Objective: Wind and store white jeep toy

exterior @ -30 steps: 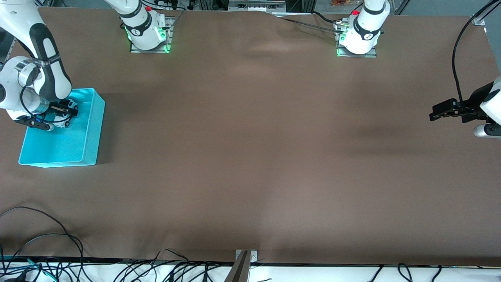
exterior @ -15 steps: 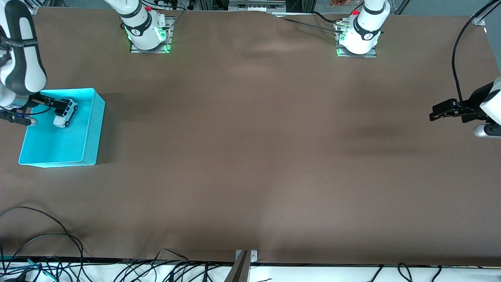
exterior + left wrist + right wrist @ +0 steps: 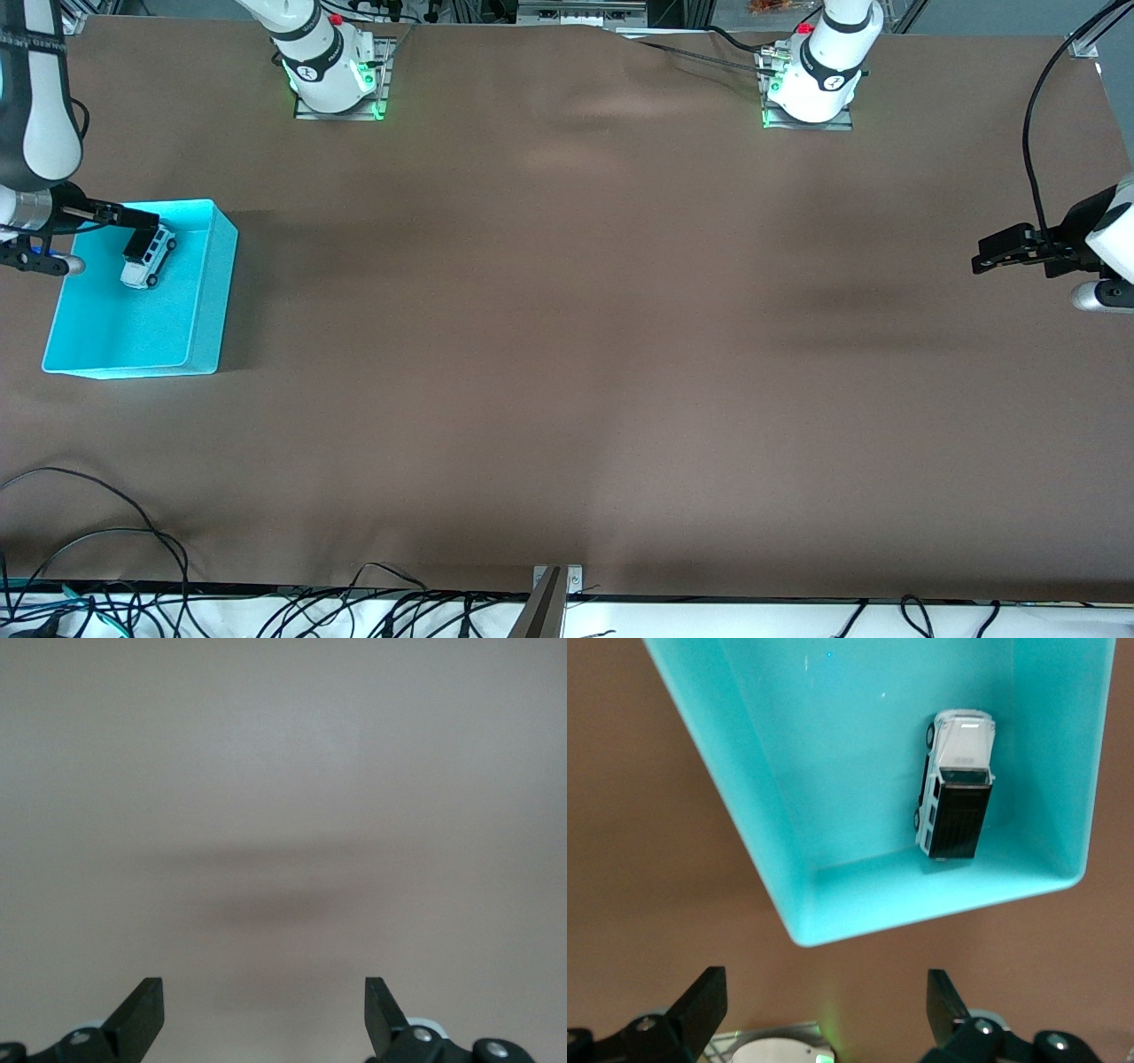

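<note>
The white jeep toy (image 3: 149, 261) with its black roof stands on its wheels in the turquoise bin (image 3: 217, 292), in the corner farther from the front camera. In the right wrist view the jeep (image 3: 957, 784) sits free on the floor of the bin (image 3: 939, 912). My right gripper (image 3: 133, 218) is open and empty above the bin's farther rim; its fingers (image 3: 824, 979) hold nothing. My left gripper (image 3: 979, 261) is open and empty, waiting above bare table at the left arm's end (image 3: 264, 988).
The two arm bases (image 3: 337, 80) (image 3: 811, 84) with green lights stand along the table edge farthest from the front camera. Cables (image 3: 106, 540) lie along the near edge, beside a metal bracket (image 3: 554, 589). Brown cloth covers the table.
My right gripper has let go of the jeep and lifted out of the bin. The jeep stays in the bin. The left arm has not moved.
</note>
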Available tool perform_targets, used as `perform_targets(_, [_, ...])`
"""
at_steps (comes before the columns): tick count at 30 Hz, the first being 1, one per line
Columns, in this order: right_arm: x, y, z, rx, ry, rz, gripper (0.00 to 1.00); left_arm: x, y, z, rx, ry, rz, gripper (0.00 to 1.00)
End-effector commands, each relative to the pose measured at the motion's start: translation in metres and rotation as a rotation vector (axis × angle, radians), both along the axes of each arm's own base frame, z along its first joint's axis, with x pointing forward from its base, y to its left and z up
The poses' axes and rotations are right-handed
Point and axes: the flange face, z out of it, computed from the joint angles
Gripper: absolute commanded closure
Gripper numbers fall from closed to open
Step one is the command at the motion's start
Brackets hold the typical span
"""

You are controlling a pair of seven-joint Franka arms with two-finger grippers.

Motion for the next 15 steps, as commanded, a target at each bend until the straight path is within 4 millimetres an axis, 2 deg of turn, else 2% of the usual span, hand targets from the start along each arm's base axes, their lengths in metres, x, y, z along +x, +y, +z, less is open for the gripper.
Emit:
perform_targets(1, [0.009, -0.003, 0.052, -0.009, 0.0, -0.016, 0.0, -0.003, -0.003, 0.001, -0.015, 0.003, -0.002, 0.0])
perform_targets(7, [0.012, -0.007, 0.089, -0.007, -0.071, -0.019, 0.0, -0.003, -0.002, 0.001, -0.013, 0.003, -0.003, 0.0])
perform_targets(12, [0.008, 0.014, 0.106, 0.009, -0.057, 0.005, 0.0, -0.005, 0.004, 0.008, -0.011, -0.01, -0.003, 0.0])
perform_targets(15, [0.012, 0.028, 0.119, 0.009, -0.069, 0.028, 0.0, -0.006, 0.006, 0.011, -0.004, -0.014, -0.002, 0.0])
